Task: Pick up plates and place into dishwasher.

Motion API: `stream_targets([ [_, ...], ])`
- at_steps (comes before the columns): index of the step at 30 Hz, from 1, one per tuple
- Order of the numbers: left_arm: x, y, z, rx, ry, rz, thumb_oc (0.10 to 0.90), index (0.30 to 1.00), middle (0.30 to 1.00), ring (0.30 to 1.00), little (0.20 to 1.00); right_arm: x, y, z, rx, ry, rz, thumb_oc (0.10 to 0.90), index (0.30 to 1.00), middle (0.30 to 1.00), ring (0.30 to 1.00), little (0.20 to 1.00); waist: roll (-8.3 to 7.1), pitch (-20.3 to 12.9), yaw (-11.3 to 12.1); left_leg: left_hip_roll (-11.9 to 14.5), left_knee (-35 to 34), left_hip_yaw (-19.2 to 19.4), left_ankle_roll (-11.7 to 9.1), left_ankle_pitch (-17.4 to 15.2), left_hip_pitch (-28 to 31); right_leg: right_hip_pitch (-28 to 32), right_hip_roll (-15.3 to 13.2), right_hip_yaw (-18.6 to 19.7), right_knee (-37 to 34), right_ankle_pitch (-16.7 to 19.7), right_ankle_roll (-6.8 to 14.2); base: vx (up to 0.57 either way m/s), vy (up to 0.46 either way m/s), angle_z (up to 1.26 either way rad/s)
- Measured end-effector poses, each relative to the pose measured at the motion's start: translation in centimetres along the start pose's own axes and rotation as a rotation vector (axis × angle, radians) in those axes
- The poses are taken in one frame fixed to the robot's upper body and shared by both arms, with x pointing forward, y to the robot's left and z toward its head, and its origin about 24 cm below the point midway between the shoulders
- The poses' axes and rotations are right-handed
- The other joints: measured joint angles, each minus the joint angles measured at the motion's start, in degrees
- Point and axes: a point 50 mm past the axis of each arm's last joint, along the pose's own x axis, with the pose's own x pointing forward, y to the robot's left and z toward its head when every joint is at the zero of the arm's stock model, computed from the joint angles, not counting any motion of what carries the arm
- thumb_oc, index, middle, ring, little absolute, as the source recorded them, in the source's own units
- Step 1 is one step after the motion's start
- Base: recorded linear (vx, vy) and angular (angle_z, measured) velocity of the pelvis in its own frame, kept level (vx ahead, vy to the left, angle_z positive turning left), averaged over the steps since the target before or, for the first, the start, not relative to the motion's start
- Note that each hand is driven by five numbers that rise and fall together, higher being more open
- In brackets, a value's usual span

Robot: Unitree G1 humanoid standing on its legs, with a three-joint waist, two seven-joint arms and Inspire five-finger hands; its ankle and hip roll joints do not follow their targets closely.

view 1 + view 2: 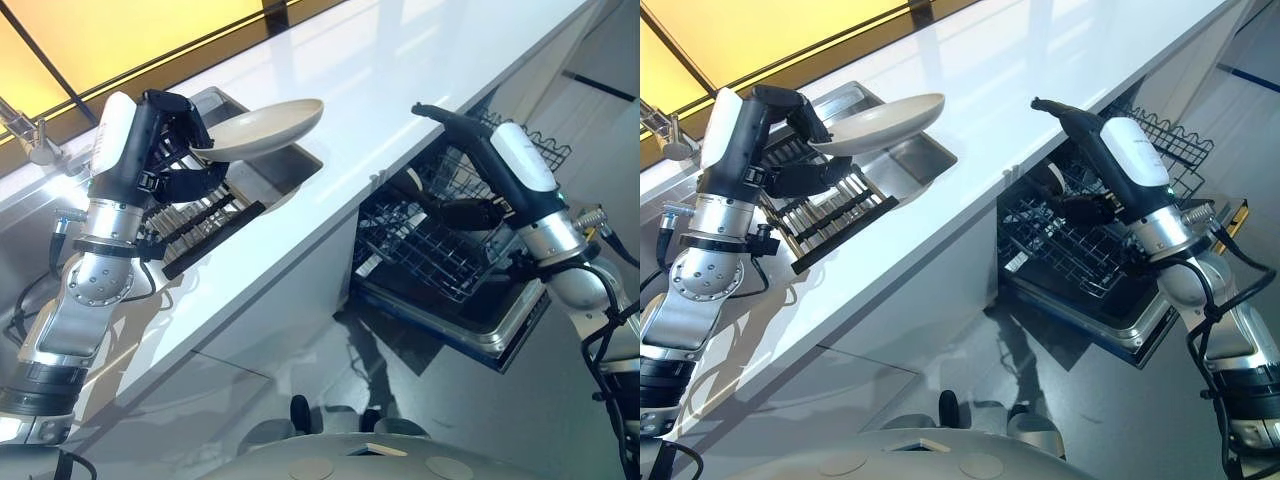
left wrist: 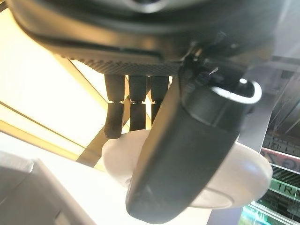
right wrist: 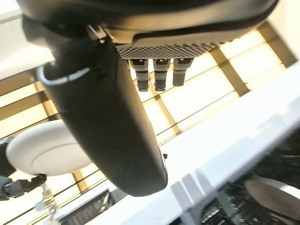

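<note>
Above the sink point(image 1: 262, 170), left hand point(image 1: 172, 135) pinches plate point(image 1: 262, 128).

1. Warm yellow light is seen at the upper left of the head views, from a backlit panel point(image 1: 120, 40).
2. Glare is thrown across the white countertop point(image 1: 400, 60).
3. Dark shadows are cast on the floor point(image 1: 380, 350) at lower centre.
4. In the wrist views, the near thumbs are blurred.

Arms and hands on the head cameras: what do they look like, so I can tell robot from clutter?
Both arms are silver-grey metal with round joint housings and black cables looped along them. Each ends in a dark hand with a white shell over its back: the left hand and the right hand. Up close, the fingers are black and segmented, and the palm shows a dotted, perforated panel.
</note>
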Motion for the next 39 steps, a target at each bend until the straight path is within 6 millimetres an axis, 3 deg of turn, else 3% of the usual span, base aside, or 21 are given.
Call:
stream_targets([
  [6, 0.4, -0.5, 0.5, -0.023, -0.029, -0.04, 0.1, 0.3, 0.3, 0.3, 0.2, 1.4, -0.1, 0.8, -0.028, -0.058, 0.005, 0.8, 0.9, 0.9, 0.9, 0.9, -0.71, 0.0, 1.0, -0.1, 0.0, -0.5, 0.0, 0.0, 0.2, 0.7, 0.0, -0.1, -0.5, 0.0, 0.0, 0.01, -0.006, 0.04],
  [20, 1.0, -1.0, 0.9, -0.042, -0.053, -0.065, 0.1, 0.3, 0.3, 0.3, 0.2, 1.8, -0.4, 1.1, -0.089, -0.077, -0.019, 0.8, 0.9, 0.9, 0.9, 0.9, -1.09, 0.3, 2.0, -0.3, 0.0, -1.0, 0.0, 0.0, 0.0, 0.8, 0.0, -0.3, -0.7, 0.0, 0.0, 0.0, 0.002, 0.0],
  [39, 1.5, -2.7, 2.8, -0.144, -0.141, -0.149, 0.1, 0.3, 0.3, 0.3, 0.2, 4.3, 1.9, 3.2, -0.043, -0.172, 0.103, 0.8, 0.9, 0.9, 0.9, 0.9, -1.69, 0.6, 2.9, -0.9, 0.0, -2.4, 0.1, 0.1, -0.4, 1.5, -0.3, -1.1, -1.6, 0.0, 0.0, 0.0, 0.005, 0.04],
])
